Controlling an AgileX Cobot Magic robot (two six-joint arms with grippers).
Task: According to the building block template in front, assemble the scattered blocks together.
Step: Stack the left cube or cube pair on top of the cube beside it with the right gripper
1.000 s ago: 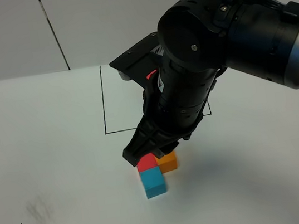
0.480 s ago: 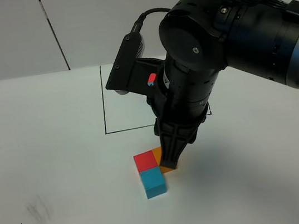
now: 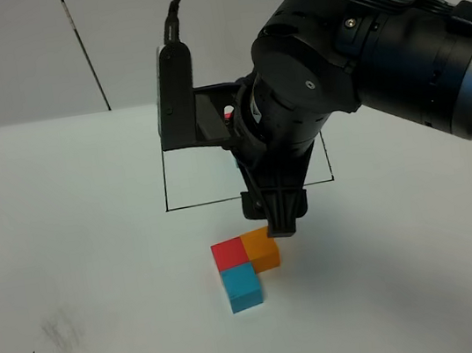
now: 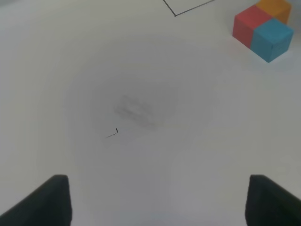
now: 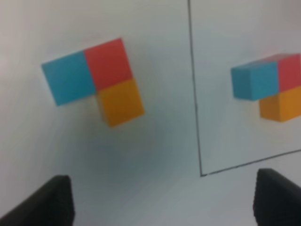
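The scattered blocks lie joined in an L on the white table: red [image 3: 228, 254] touching orange [image 3: 263, 250], light blue [image 3: 243, 287] in front of red. The right wrist view shows the same trio, blue [image 5: 68, 77], red [image 5: 106, 59], orange [image 5: 120, 101]. My right gripper [image 3: 280, 223] hovers high above the table near the orange block, open and holding nothing. The building block template [image 5: 270, 87] sits inside its black frame [image 5: 194, 94]; the arm hides it in the high view. My left gripper [image 4: 160, 200] is open over bare table, far from the blocks [image 4: 263, 28].
The right arm's bulky body [image 3: 359, 51] hangs over the framed area, and only the frame's left line, front line and a short stretch of its right line show. A faint grey smudge [image 3: 61, 331] marks the table at front left, with small black tick marks near the edges.
The right gripper turned about its wrist, moved from the red block to the orange one, lifted slightly and opened. The three blocks stayed put. The left gripper is unchanged.
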